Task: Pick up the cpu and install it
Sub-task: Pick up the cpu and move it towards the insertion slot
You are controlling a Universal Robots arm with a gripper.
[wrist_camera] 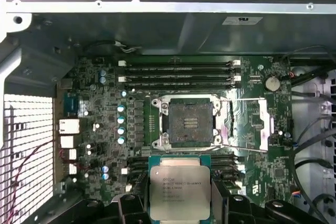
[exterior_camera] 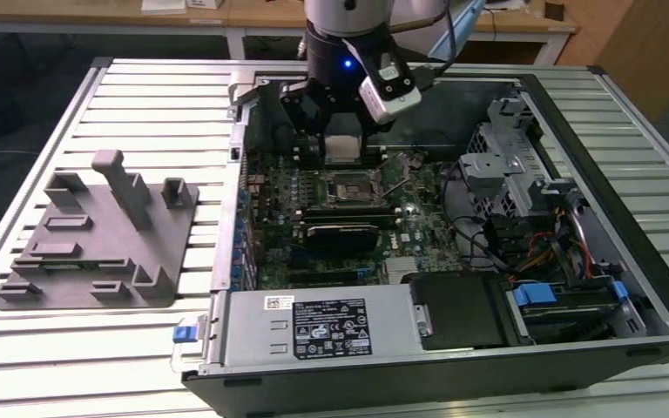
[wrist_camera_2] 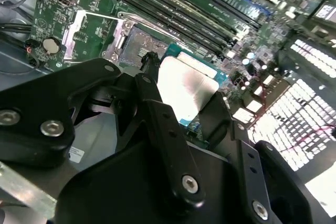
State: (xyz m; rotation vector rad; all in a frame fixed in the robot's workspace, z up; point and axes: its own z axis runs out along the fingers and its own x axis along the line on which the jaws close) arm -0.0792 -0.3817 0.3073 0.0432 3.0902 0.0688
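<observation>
My gripper (exterior_camera: 344, 150) hangs over the open computer case, shut on the cpu (exterior_camera: 344, 146), a small square chip with a pale silver top. In the first wrist view the cpu (wrist_camera: 180, 187) sits flat between my black fingers (wrist_camera: 137, 195), a short way off the open socket (wrist_camera: 190, 123), whose retention frame (wrist_camera: 252, 124) is swung aside. The second wrist view shows the cpu (wrist_camera_2: 186, 87) clamped by its two side edges, above the motherboard (wrist_camera_2: 231, 19) and beside the socket (wrist_camera_2: 139, 43). In the exterior view the empty socket (exterior_camera: 347, 185) lies just below and in front of the held chip.
A grey fixture plate with upright posts (exterior_camera: 97, 235) lies on the slatted table at the exterior view's left. Inside the case are a black block (exterior_camera: 341, 233) in front of the socket, the power supply (exterior_camera: 311, 326) at the near wall, and drive bays with cables (exterior_camera: 521, 183) on the right.
</observation>
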